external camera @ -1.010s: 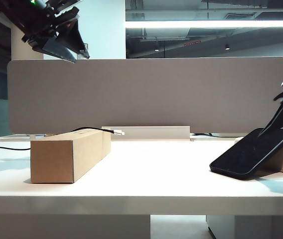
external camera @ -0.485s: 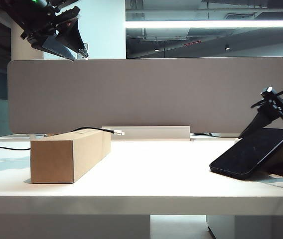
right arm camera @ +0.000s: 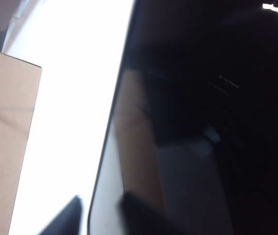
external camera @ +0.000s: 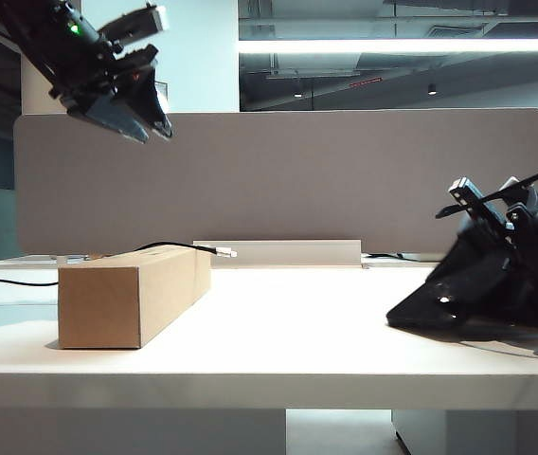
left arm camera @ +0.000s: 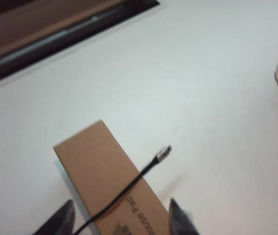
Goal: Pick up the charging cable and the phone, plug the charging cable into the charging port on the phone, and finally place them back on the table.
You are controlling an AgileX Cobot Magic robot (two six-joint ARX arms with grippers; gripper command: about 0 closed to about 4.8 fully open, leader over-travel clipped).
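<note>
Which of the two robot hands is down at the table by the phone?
The right hand, low at the glossy black slab phone on the white table. The left hand hangs high above the brown cardboard box.

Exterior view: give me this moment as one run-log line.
left gripper: open, high above cardboard box | charging cable: draped over box, untouched | right gripper: down at phone, fingers straddling its edge, grip unconfirmed | plugging: not started

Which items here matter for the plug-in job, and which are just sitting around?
Part of the job:
- charging cable, draped over the box
- phone, at the right gripper
- table
- left gripper, raised above the box, jaws open

Just lying about:
- cardboard box
- grey divider panel
</note>
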